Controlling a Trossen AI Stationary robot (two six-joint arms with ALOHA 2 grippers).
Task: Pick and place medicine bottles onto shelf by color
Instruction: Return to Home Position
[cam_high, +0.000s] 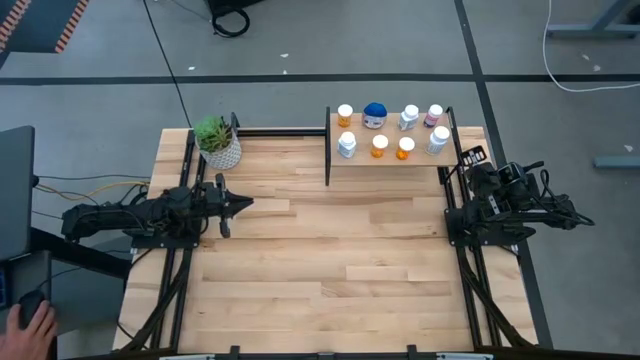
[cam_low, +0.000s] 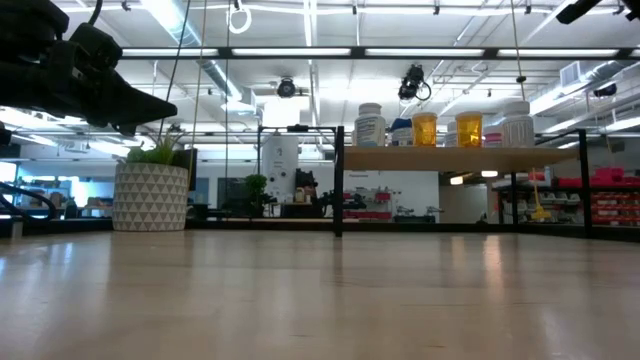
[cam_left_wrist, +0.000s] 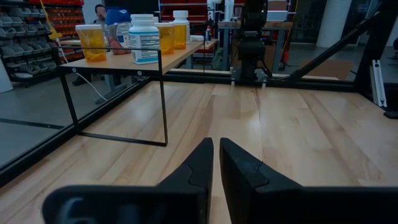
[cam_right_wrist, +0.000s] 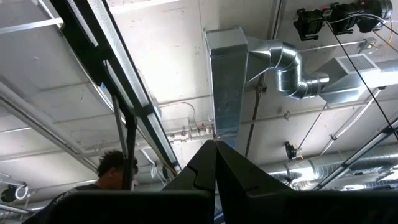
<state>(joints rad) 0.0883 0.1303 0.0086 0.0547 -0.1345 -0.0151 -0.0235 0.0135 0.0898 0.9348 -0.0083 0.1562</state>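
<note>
Resting my left pincer (cam_high: 240, 204) over the table's left side, fingers together and empty, I saw all eight bottles (cam_high: 379, 145) standing on the shelf (cam_high: 420, 160) at my two o'clock, its long axis running nine to three. My right pincer (cam_right_wrist: 216, 146), closed and aimed at the ceiling, sat just off the shelf's right end.

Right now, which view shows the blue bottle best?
High view: the blue bottle stands uncovered in the shelf's back row. Low view shows only a sliver between nearer bottles. Left wrist view shows its top behind a white bottle. Right wrist view shows only ceiling.
</note>
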